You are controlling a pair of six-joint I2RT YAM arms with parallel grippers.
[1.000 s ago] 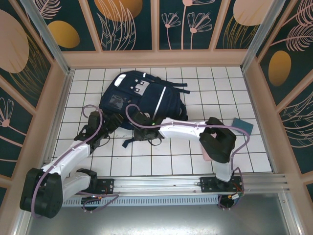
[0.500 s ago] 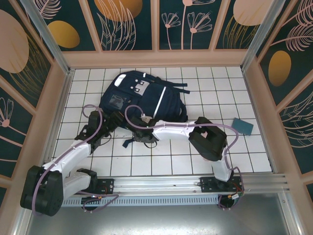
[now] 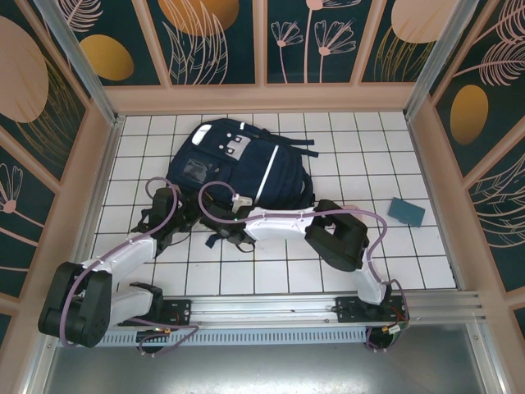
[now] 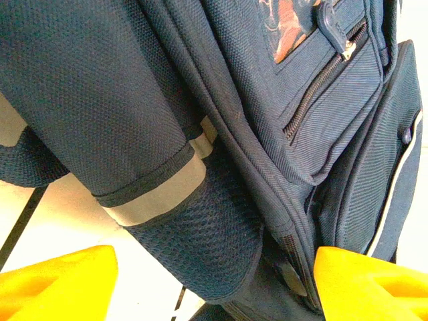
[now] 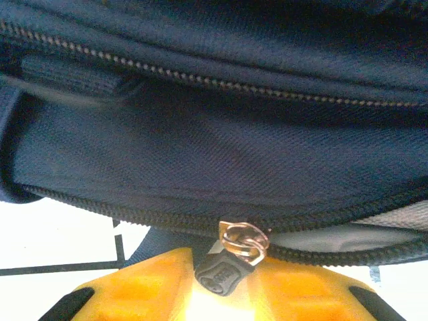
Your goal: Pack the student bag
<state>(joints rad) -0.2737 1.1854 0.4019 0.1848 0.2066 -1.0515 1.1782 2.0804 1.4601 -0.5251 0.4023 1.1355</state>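
Between wide-open left jaws, the student bag (image 4: 221,100); right jaws tight on its zipper pull (image 5: 226,269).

student bag (image 3: 246,164): one, navy, with a white stripe and grey front patches; lies flat on the white tiled table (image 3: 410,131), left of centre.
left gripper (image 3: 184,212): at the bag's near left edge.
right gripper (image 3: 223,231): at the bag's near edge, near the left gripper.
teal book (image 3: 406,211): flat, at right, well apart from the bag.
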